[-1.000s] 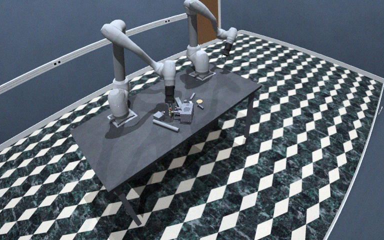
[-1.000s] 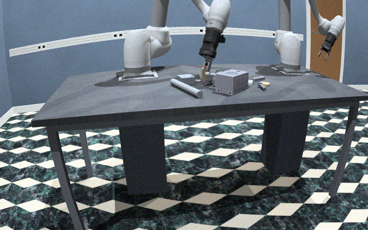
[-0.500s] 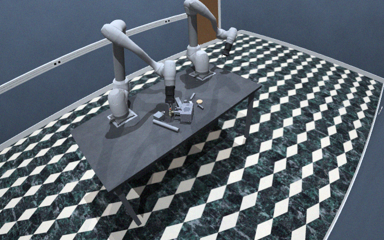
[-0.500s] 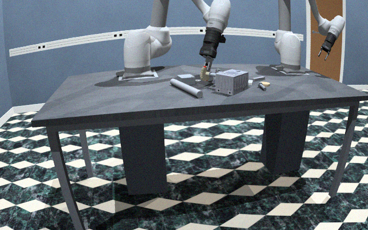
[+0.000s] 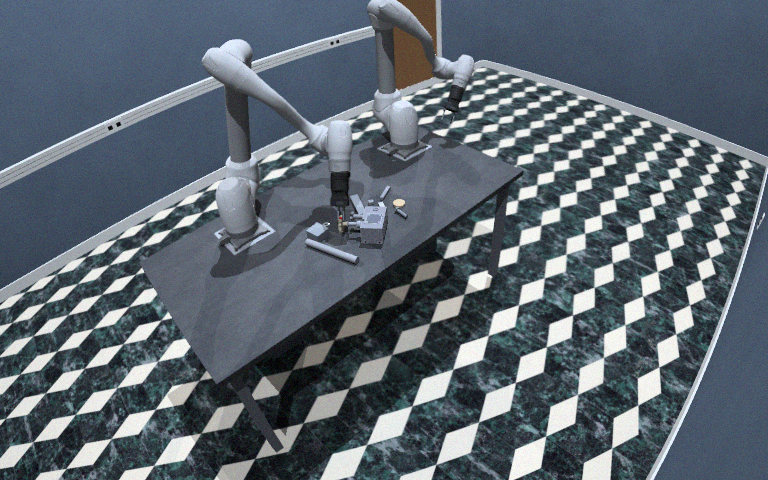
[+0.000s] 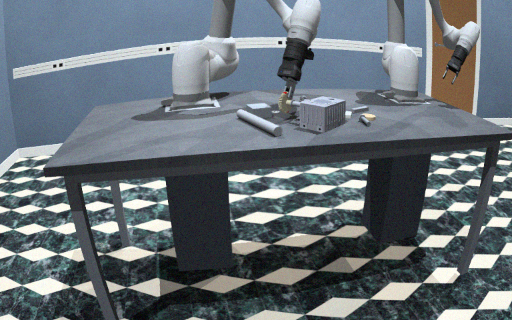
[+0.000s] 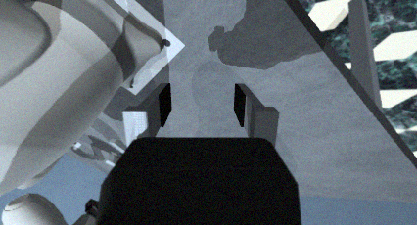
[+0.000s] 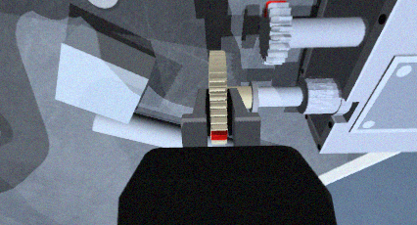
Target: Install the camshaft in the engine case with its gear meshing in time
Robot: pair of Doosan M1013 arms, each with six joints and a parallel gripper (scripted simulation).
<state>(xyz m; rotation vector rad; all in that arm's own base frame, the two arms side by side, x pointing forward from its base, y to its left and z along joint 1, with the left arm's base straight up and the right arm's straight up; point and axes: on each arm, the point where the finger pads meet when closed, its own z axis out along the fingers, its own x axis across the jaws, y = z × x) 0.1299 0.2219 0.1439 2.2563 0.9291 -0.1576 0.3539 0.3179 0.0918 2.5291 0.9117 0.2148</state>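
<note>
Floored (image 5: 555, 356) (image 6: 330, 285) (image 7: 401, 46) in veined marble diamonds, under grey table (image 5: 269, 285) (image 6: 171, 135) (image 7: 318, 112) (image 8: 73, 176) | top: puts case (image 5: 372, 228) (image 6: 322, 115) (image 8: 343, 142) upright, cam (image 5: 349, 224) (image 6: 295, 103) (image 8: 278, 96) at its 9 o'clock | exterior: could tip loose, ribbed case by pushing off-axis | left wrist: keep left gripper (image 5: 447, 117) (image 6: 449, 79) (image 7: 203, 105) wide apart | right wrist: with right gripper (image 5: 340, 215) (image 6: 287, 94) (image 8: 217, 110) clamped on cream gear (image 5: 341, 226) (image 6: 282, 103) (image 8: 217, 88); could jam on small gear (image 5: 352, 219) (image 6: 302, 98) (image 8: 280, 34), 1 o'clock, if mistimed

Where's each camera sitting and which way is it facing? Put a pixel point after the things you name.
Top: high off one table corner, looking down; both arms and the engine case (image 5: 372, 226) (image 6: 322, 114) show.
Exterior: beyond the table's long front edge, facing the wall behind the arms; both hands show.
Left wrist: on the left arm, looking past its open hand (image 6: 449, 77) (image 7: 203, 105) at the tabletop.
Right wrist: on the right arm, looking past its hand (image 8: 218, 117) gripping the big gear (image 6: 283, 103).
Top and exterior share the whole table.
</note>
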